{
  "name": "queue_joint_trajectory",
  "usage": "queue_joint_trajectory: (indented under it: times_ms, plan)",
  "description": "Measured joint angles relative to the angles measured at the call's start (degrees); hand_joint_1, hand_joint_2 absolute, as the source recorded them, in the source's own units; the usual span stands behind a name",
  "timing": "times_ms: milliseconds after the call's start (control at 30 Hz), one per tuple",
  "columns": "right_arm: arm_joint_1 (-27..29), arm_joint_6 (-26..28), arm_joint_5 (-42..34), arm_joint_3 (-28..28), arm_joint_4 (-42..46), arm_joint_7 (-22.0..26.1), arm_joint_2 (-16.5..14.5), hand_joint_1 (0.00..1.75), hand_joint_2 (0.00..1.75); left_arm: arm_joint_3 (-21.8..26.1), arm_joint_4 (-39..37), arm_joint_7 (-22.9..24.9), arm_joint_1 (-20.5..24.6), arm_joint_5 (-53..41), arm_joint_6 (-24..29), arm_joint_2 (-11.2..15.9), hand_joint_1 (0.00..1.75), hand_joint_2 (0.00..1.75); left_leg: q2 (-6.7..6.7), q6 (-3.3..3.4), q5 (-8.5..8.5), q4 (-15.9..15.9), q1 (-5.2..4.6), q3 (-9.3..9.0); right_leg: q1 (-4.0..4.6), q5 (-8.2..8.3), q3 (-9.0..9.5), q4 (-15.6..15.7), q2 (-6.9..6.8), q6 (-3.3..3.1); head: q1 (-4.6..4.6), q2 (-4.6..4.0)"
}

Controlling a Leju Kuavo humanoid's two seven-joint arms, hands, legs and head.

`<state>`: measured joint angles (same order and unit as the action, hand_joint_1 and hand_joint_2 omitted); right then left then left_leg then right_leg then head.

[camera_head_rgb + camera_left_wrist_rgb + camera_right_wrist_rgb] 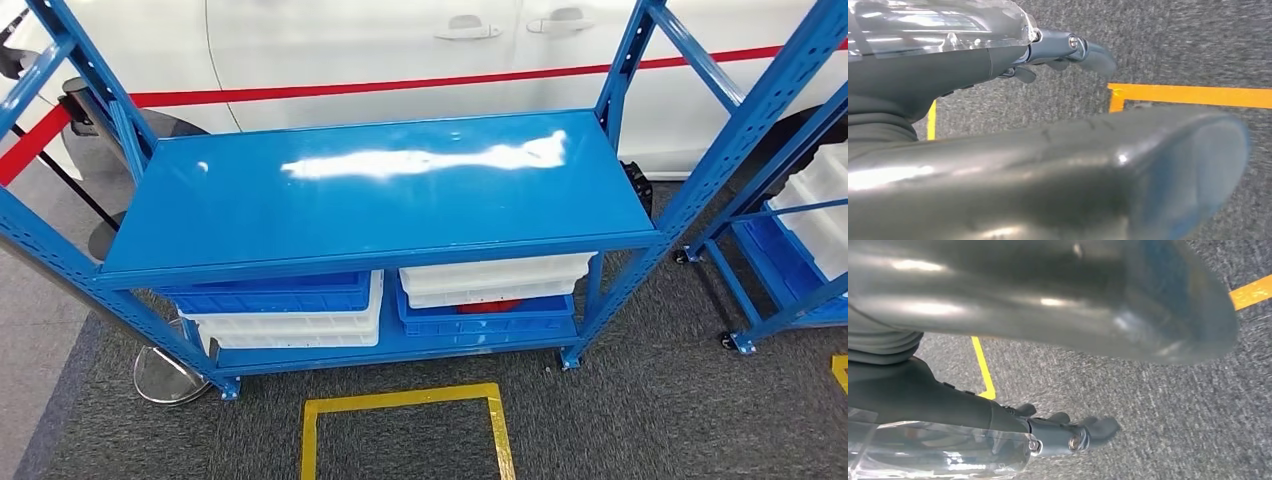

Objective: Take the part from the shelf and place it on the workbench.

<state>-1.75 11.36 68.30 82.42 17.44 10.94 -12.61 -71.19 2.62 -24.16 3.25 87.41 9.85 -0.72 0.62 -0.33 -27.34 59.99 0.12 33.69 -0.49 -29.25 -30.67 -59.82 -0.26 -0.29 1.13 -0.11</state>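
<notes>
A: Where was the part?
B: Red piece [489, 306] sat in a blue bin [487, 320] under the shelf [380, 195] top, front edge unblocked.
A: Your hands?
B: Left hand [1058, 55], right hand [1063, 430] spread, holding nothing, over carpet [640, 410].

Blue bins, white bins, two blue shelves [380, 190].

The shelf [380, 190] is blue painted metal, its top board glossy enough to throw back a white glare. The bins [290, 310] beneath look like smooth plastic, white and blue. The carpet [620, 420] is grey, rough and matt. The car [400, 50] behind is glossy white.
</notes>
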Motion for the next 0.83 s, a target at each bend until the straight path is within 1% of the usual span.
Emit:
queue_joint_trajectory:
  times_ms: [67,100,133,167,200,233,267,300,333,367,400,433,467,500,567,600,633,667,733,767,800,833]
  plan:
    - [0.0,0.0,0.1,0.0,0.0,0.0,0.0,0.0,0.0,0.0,0.0,0.0,0.0,0.0,0.1,0.0,0.0,0.0,-0.07,0.79,0.92,-0.5,0.1,-0.34,0.02,-0.37,0.23,0.0,-0.02,0.76,-0.01,0.0]
    - [0.0,0.0,0.2,0.0,0.0,0.0,0.0,0.0,0.0,0.0,0.0,0.0,0.0,0.0,0.1,0.0,0.0,0.0,-0.09,1.19,1.16,-0.8,0.22,-0.56,-0.01,-1.04,0.07,-0.7,0.01,1.02,-0.04,0.0]
    - [0.0,0.0,0.3,0.0,0.0,0.0,0.0,0.0,0.0,0.0,0.0,0.0,0.1,0.0,0.2,0.0,0.0,0.0,-0.09,1.58,1.37,-1.2,0.35,-0.73,-0.03,-2.32,-0.69,-2.5,0.07,1.22,-0.09,0.0]
    - [0.0,0.0,0.4,0.0,0.0,0.0,0.0,0.0,0.0,0.0,0.0,0.0,0.2,0.0,0.3,0.0,0.0,0.0,-0.08,1.88,1.48,-1.4,0.37,-0.77,-0.14,-4.17,-2.12,-5.5,0.14,1.35,-0.13,0.0]
    - [0.0,0.1,0.5,0.0,0.0,0.0,0.0,0.0,0.0,0.0,0.0,0.0,0.2,0.0,0.4,0.0,0.0,0.0,-0.1,2.09,1.46,-1.4,0.31,-0.71,-0.17,-6.19,-4.04,-9.3,0.17,1.44,-0.18,0.0]
    - [0.0,0.1,0.7,0.0,0.0,-0.1,0.0,0.0,0.0,0.0,0.0,0.1,0.2,0.0,0.5,0.0,0.0,0.0,-0.11,2.21,1.41,-1.4,0.24,-0.66,-0.22,-7.66,-5.91,-12.8,0.19,1.54,-0.2,0.0]
    - [0.0,0.1,0.8,0.0,0.0,-0.1,0.0,0.0,0.0,0.0,0.0,0.1,0.2,0.0,0.6,0.0,0.0,0.0,-0.13,2.25,1.36,-1.4,0.18,-0.65,-0.27,-8.12,-7.15,-15.0,0.19,1.63,-0.2,0.0]
    - [0.1,0.1,0.9,0.0,0.0,-0.1,0.0,0.0,0.0,0.0,0.0,0.1,0.2,0.0,0.6,0.0,0.0,0.0,-0.18,2.25,1.33,-1.4,0.14,-0.69,-0.29,-7.36,-7.39,-15.1,0.18,1.67,-0.2,0.0]
    - [0.1,0.1,1.0,0.0,0.0,-0.2,0.0,0.0,0.0,0.0,0.0,0.1,0.1,0.0,0.6,0.0,0.0,0.0,-0.25,2.2,1.29,-1.4,0.13,-0.79,-0.3,-5.57,-6.51,-12.9,0.18,1.62,-0.2,0.0]
    - [0.1,0.2,1.0,0.0,0.0,-0.2,0.0,0.0,0.0,0.0,0.0,0.1,0.2,0.0,0.6,0.0,0.0,0.0,-0.33,2.09,1.22,-1.4,0.12,-0.93,-0.29,-3.28,-4.74,-9.1,0.18,1.48,-0.21,0.0]
    - [0.1,0.2,1.1,0.0,0.0,-0.3,0.0,0.0,0.0,0.0,0.0,0.2,0.2,0.0,0.6,0.0,0.0,0.0,-0.39,1.89,1.1,-1.3,0.0,-1.05,-0.21,-1.42,-2.89,-5.0,0.19,1.3,-0.2,0.0]
    - [0.0,0.3,1.1,0.0,0.0,-0.4,0.0,0.0,0.0,0.0,0.0,0.2,0.2,0.0,0.6,0.0,0.0,0.0,-0.45,1.64,0.96,-1.2,-0.12,-1.15,-0.15,-0.12,-1.47,-1.8,0.21,1.08,-0.19,0.0]
    - [0.0,0.4,1.1,0.0,0.0,-0.5,0.0,0.0,0.44,0.0,0.0,0.2,0.2,0.0,0.6,0.0,0.0,0.0,-0.47,1.35,0.84,-1.1,-0.25,-1.21,-0.08,0.44,-0.67,0.0,0.22,0.85,-0.16,0.0]
    - [0.0,0.4,1.1,0.0,0.0,-0.6,0.0,0.0,0.87,0.0,0.0,0.3,0.3,0.0,0.6,0.0,0.0,0.0,-0.5,1.01,0.79,-1.2,-0.35,-1.27,0.03,0.46,-0.52,0.5,0.24,0.6,-0.14,0.0]
    - [0.0,0.5,1.1,0.0,0.0,-1.1,-0.1,0.0,1.75,0.0,0.0,0.4,0.3,0.0,0.7,0.0,0.0,0.0,-0.51,0.32,0.7,-1.2,-0.25,-1.37,-0.06,0.71,-0.46,0.8,0.17,-0.08,-0.14,0.0]
    - [0.0,0.6,1.0,0.1,0.0,-1.5,-0.1,0.0,1.75,0.0,0.0,0.5,0.3,0.0,0.8,0.0,0.0,0.0,-0.52,-0.02,0.2,-0.6,-0.18,-1.19,-0.15,0.89,-0.38,1.0,0.13,-0.44,-0.09,0.0]
    - [0.0,0.8,1.0,0.1,0.0,-1.9,-0.2,0.0,1.75,0.0,0.0,0.6,0.3,0.0,0.9,0.0,0.0,0.0,-0.53,-0.35,-0.94,1.0,-0.08,-0.53,-0.3,1.07,-0.33,1.3,0.06,-0.74,0.01,0.0]
    - [0.0,0.9,0.9,0.1,0.0,-2.3,-0.2,0.0,1.75,0.0,0.0,0.7,0.3,0.0,0.9,0.0,0.0,0.0,-0.53,-0.66,-2.68,3.9,0.07,0.69,-0.39,1.17,-0.3,1.4,-0.01,-0.91,0.11,0.0]
    - [0.0,0.8,0.9,0.3,0.0,-2.9,-0.2,0.0,1.75,0.0,0.0,1.0,0.2,0.0,1.1,0.0,0.0,0.87,-0.53,-1.14,-6.33,11.3,0.31,4.05,-0.35,1.18,-0.38,1.3,-0.07,-1.04,0.24,0.0]
    - [0.0,0.7,0.9,0.4,0.0,-3.3,-0.2,0.0,1.75,0.0,0.0,1.1,0.2,0.0,1.1,0.0,0.0,1.31,-0.52,-1.38,-7.08,13.9,0.44,5.29,-0.34,1.14,-0.38,1.3,-0.08,-1.1,0.23,0.0]
    - [0.0,0.6,0.9,0.5,0.0,-3.9,-0.3,0.0,1.75,0.0,0.0,1.3,0.2,0.0,1.3,0.0,0.0,1.75,-0.52,-1.65,-6.62,14.5,0.59,5.59,-0.35,1.06,-0.32,1.2,-0.08,-1.16,0.23,0.0]
    - [0.0,0.5,0.9,0.6,0.0,-4.2,-0.3,0.0,1.75,0.0,0.0,1.4,0.1,0.0,1.4,0.0,0.0,1.75,-0.52,-1.78,-6.3,14.7,0.66,5.73,-0.37,1.02,-0.3,1.2,-0.08,-1.21,0.23,0.0]
